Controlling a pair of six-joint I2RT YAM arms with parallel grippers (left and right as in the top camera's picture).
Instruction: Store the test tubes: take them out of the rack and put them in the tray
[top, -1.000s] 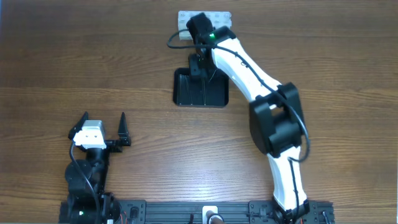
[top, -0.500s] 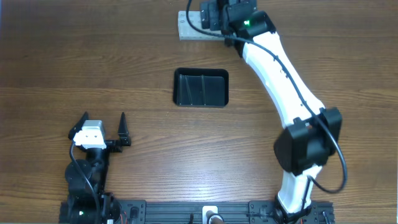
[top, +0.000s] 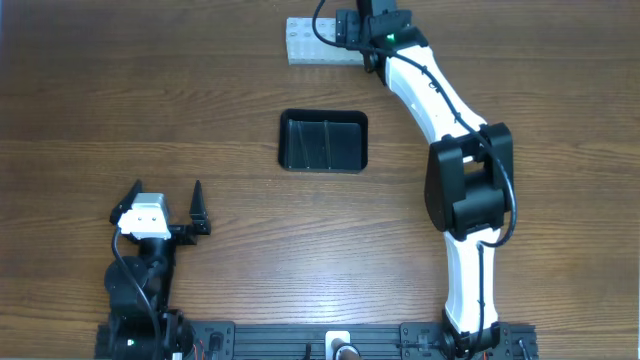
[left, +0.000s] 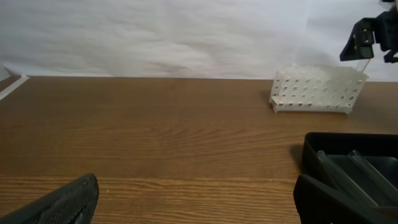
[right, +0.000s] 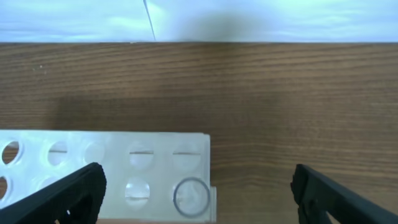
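Note:
The white test-tube rack (top: 315, 44) stands at the table's far edge. My right gripper (top: 358, 24) hangs open over the rack's right end. In the right wrist view the rack (right: 106, 168) lies below the open right gripper (right: 198, 186), and one clear tube rim (right: 191, 193) shows in a corner hole. The black tray (top: 323, 141) sits mid-table with clear tubes (top: 312, 142) lying in it. My left gripper (top: 165, 192) rests open near the front left, far from both. From the left wrist I see the rack (left: 317, 90), the tray (left: 373, 146) and the right gripper (left: 367, 40).
Bare wooden table (top: 150, 90) spreads around the rack and tray. A white wall (left: 155, 37) runs just behind the rack at the table's far edge. The right arm's white links (top: 440, 110) stretch along the right side of the tray.
The right gripper has left the tray and travelled up to the rack's right end, where it now hangs open. The left arm has not moved.

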